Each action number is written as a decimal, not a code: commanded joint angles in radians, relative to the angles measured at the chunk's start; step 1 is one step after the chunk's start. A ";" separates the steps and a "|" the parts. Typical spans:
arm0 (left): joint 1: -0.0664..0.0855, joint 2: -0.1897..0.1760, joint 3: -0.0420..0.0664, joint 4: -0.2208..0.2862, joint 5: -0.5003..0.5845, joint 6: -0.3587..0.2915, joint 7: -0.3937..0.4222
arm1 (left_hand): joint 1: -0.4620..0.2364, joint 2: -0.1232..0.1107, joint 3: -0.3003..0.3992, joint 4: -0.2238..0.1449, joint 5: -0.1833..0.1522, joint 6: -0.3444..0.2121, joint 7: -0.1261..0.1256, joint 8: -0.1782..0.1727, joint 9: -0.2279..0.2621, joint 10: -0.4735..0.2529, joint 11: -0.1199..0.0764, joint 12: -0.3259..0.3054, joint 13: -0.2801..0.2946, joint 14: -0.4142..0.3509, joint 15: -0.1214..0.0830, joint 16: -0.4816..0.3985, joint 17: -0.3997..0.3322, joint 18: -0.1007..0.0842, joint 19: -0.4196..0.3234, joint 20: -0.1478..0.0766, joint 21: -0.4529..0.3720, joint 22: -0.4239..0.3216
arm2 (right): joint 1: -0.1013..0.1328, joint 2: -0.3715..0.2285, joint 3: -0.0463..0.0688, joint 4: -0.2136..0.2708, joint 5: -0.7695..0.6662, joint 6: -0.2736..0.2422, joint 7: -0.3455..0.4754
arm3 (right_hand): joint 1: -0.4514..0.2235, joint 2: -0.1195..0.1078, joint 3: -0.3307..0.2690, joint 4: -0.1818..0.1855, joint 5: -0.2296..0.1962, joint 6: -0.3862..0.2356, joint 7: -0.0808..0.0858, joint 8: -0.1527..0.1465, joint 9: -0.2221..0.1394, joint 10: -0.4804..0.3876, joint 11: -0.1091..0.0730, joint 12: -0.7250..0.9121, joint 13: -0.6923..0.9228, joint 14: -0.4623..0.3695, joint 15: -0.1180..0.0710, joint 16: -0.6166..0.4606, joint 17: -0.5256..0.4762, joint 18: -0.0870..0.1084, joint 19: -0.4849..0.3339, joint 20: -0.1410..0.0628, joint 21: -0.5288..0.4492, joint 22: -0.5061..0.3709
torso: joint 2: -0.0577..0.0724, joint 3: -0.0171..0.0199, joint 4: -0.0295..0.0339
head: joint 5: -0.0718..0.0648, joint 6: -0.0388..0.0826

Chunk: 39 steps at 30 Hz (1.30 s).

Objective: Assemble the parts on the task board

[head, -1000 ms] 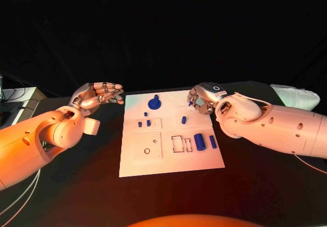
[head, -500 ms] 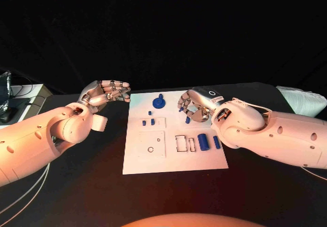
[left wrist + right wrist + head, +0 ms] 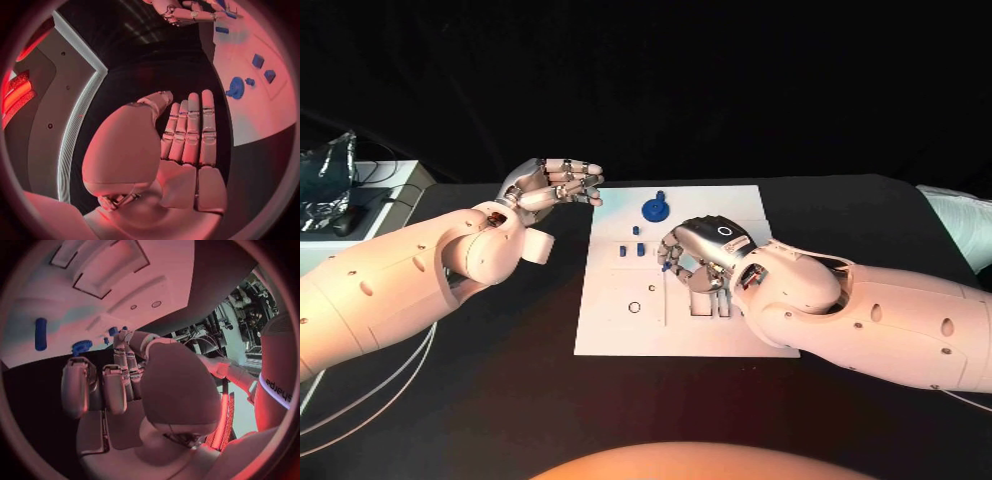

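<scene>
The white task board (image 3: 625, 325) lies in the middle of the black table. A round blue part (image 3: 655, 210) sits at its far end, with small blue pegs (image 3: 635, 251) just nearer. My right hand (image 3: 701, 255) hangs over the board's middle, fingers pointing down, and a small blue part (image 3: 114, 331) appears pinched at its fingertips. It hides the parts on the board's right side. My left hand (image 3: 557, 182) hovers by the board's far left corner, fingers curled in and holding nothing. In the right wrist view a blue cylinder (image 3: 40, 333) lies on the board (image 3: 125, 275).
A silvery bag (image 3: 329, 185) and grey boxes stand off the table's far left. A white object (image 3: 966, 215) lies at the right edge. Bare black table (image 3: 473, 400) stretches in front of and beside the board.
The camera has shifted. My right hand has come from the board's far right corner to over its middle, carrying the small blue part. The left hand stays by the far left corner.
</scene>
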State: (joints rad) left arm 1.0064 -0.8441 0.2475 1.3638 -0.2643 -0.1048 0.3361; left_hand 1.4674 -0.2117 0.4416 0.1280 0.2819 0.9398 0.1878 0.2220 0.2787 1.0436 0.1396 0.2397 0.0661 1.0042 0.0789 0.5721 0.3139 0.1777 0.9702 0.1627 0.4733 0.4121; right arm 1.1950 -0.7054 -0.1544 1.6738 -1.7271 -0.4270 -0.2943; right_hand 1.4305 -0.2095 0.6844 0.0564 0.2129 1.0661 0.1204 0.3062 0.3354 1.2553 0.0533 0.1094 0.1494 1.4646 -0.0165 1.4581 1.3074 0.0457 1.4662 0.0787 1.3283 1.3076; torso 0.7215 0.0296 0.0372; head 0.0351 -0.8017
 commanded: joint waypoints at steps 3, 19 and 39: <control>0.000 0.005 0.001 0.004 -0.002 0.008 0.003 | 0.007 0.000 -0.002 -0.005 0.005 -0.001 0.003 -0.004 -0.001 -0.009 0.000 -0.005 0.000 0.006 0.001 -0.006 0.001 -0.003 -0.008 0.001 0.005 0.001 | -0.019 0.026 -0.003 -0.017 -0.063 0.061 -0.022 | -0.009 0.000 0.008 0.000 0.003 0.005 0.002 0.007 0.002 0.007 0.003 -0.004 0.000 0.058 -0.007 -0.003 0.038 0.007 0.031 -0.004 -0.004 0.115 | 0.001 0.0010 0.0003 | 0.014 -0.012; 0.000 0.004 0.001 0.006 -0.004 0.011 0.000 | 0.007 0.001 -0.003 -0.005 0.005 -0.001 0.003 -0.004 -0.001 -0.009 0.000 -0.006 0.000 0.005 0.001 -0.008 0.002 -0.003 -0.009 0.002 0.004 0.001 | -0.048 0.068 -0.005 -0.032 -0.101 0.063 -0.058 | -0.011 0.000 0.010 -0.001 0.003 0.004 0.003 0.007 0.003 0.007 0.003 -0.006 0.000 0.057 -0.007 -0.003 0.036 0.007 0.031 -0.004 -0.003 0.116 | 0.003 0.0022 0.0000 | 0.030 -0.031; 0.000 -0.002 0.001 0.009 -0.005 0.016 -0.006 | 0.006 0.001 -0.003 -0.005 0.005 -0.001 0.003 -0.004 -0.002 -0.010 0.001 -0.007 0.000 0.005 0.002 -0.010 0.003 -0.003 -0.010 0.002 0.004 0.002 | -0.056 0.084 -0.005 -0.044 -0.128 0.056 -0.079 | -0.011 0.000 0.011 -0.003 0.003 0.004 0.003 0.006 0.003 0.008 0.003 -0.007 0.000 0.058 -0.007 -0.003 0.038 0.006 0.031 -0.004 -0.003 0.116 | 0.001 0.0013 0.0000 | 0.032 -0.043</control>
State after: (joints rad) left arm 1.0064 -0.8466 0.2475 1.3698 -0.2665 -0.1037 0.3274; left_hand 1.4674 -0.2117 0.4388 0.1253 0.2819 0.9398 0.1878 0.2221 0.2787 1.0399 0.1432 0.2352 0.0662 1.0041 0.0789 0.5681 0.3156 0.1778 0.9667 0.1663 0.4733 0.4126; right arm 1.1400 -0.6226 -0.1599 1.6308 -1.8266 -0.3748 -0.3579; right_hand 1.4252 -0.2153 0.6898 0.0564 0.2110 1.0658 0.1208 0.3056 0.3370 1.2569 0.0585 0.1057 0.1482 1.4646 -0.0165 1.4581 1.3073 0.0457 1.4661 0.0788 1.3283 1.3080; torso 0.7225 0.0310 0.0364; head 0.0673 -0.8441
